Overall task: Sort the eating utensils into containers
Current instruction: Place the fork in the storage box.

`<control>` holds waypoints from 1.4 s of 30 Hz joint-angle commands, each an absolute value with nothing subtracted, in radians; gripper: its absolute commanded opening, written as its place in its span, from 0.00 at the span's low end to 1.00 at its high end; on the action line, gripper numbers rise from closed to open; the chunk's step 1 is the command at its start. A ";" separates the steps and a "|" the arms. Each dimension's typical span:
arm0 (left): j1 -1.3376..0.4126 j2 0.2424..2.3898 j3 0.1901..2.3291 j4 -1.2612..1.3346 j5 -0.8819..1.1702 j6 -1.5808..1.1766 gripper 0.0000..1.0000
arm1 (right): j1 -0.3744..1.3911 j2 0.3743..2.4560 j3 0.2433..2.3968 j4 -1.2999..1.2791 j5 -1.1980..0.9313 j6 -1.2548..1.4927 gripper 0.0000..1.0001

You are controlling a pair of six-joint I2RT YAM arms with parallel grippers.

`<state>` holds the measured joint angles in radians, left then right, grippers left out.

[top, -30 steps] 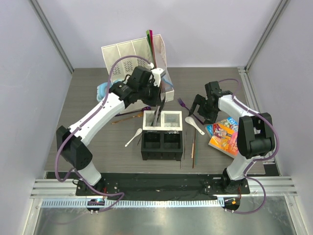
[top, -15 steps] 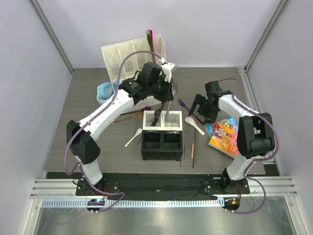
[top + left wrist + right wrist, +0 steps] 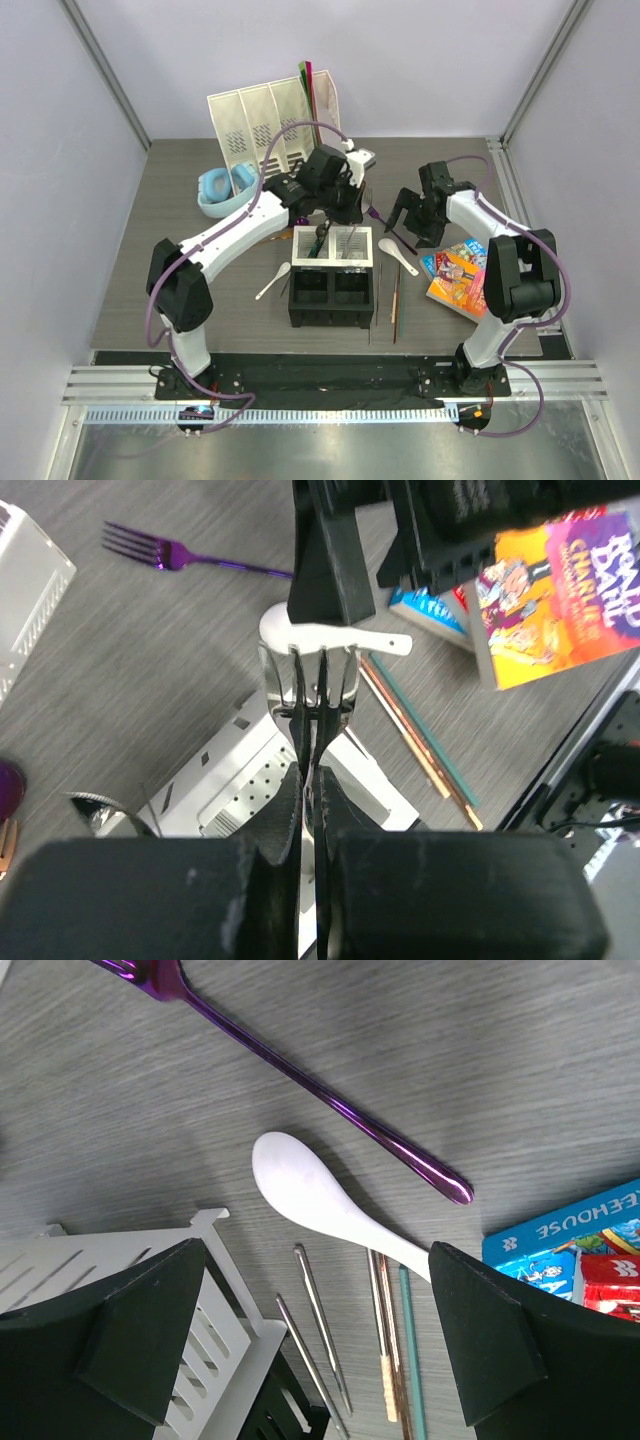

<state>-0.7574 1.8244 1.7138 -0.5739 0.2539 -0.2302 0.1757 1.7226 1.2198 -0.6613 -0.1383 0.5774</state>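
Currently the four-cell caddy [image 3: 332, 320] sits mid-table, white cells at the rear and black cells at the front. Above its rear side hangs the left gripper [image 3: 312, 790], jaws pressed tight on the handle of a dark fork [image 3: 320, 695]. The right gripper [image 3: 320, 1330] is spread wide with nothing in it, over the white soup spoon [image 3: 310, 1200] just right of the caddy. The fork's long axis runs in line with the left fingers, tines at the upper end. From the top camera the lower end points toward the rear-right white cell; whether the tip is inside or above it, cannot tell. Judgement: the left arm is nearer, and the fork should go down along its own axis.
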 commanded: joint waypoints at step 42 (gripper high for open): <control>-0.824 1.665 1.575 -0.514 -0.044 -0.147 0.36 | 0.179 1.720 1.216 -0.637 -0.137 0.572 1.00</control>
<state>-0.8200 1.7489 1.5478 -0.5072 0.0776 -0.1658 0.1757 1.7401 1.2171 -0.6540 -0.1390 0.5777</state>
